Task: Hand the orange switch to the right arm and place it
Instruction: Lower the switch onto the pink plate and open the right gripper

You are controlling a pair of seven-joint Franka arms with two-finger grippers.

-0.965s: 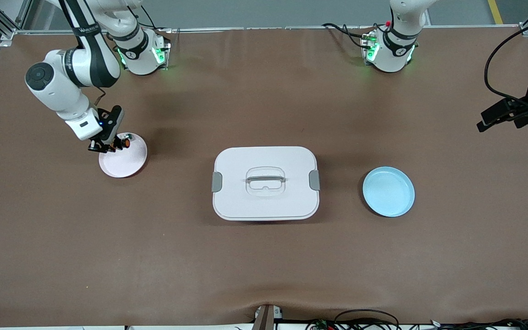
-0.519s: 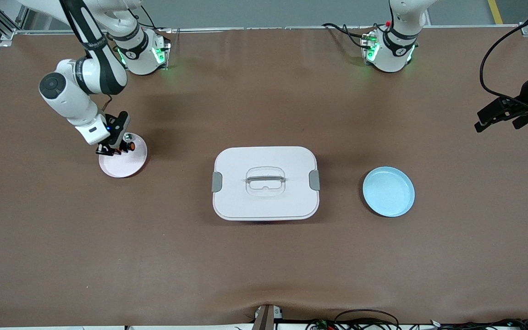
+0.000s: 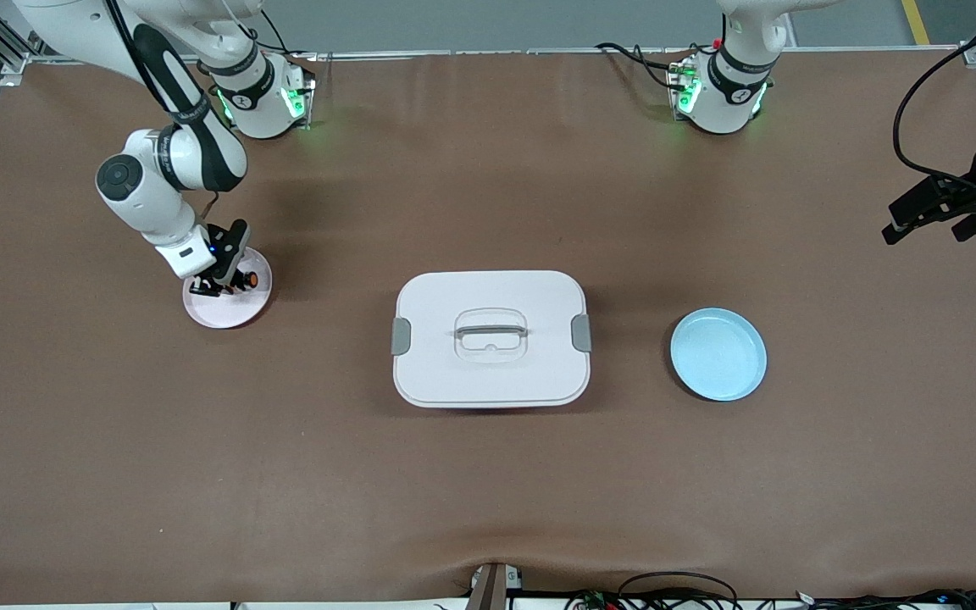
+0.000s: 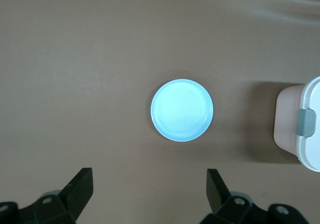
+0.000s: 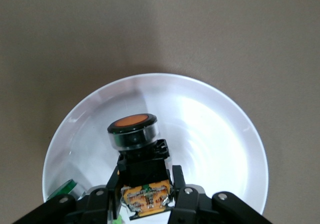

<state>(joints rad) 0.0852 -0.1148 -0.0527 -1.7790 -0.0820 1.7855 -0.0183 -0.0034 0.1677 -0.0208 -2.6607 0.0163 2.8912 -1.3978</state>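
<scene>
Lowering the orange switch (image 5: 135, 154) onto the pink plate (image 3: 215, 312) looks to me like the step in hand: the handover seems done and I am at the placing stage. The right gripper (image 5: 145, 194) is clamped on the switch's black body, orange button end pointing away from the wrist, and hangs low over the plate at the right arm's end of the bench (image 3: 488, 491). From the right wrist view the switch sits over the plate's middle, but I cannot tell whether it touches the plate's floor. A small green-and-silver piece (image 5: 64, 189) lies at the plate's rim, just beside the gripper.

Next, I judge, I should settle the switch onto the plate, part the fingers and lift straight up, keeping clear of that green piece so nothing gets nudged.

The left gripper (image 4: 147, 191) waits with its fingers wide apart, high over the bench near the blue plate (image 3: 718, 354). The white lidded box (image 3: 491, 373) stands between the two plates.
</scene>
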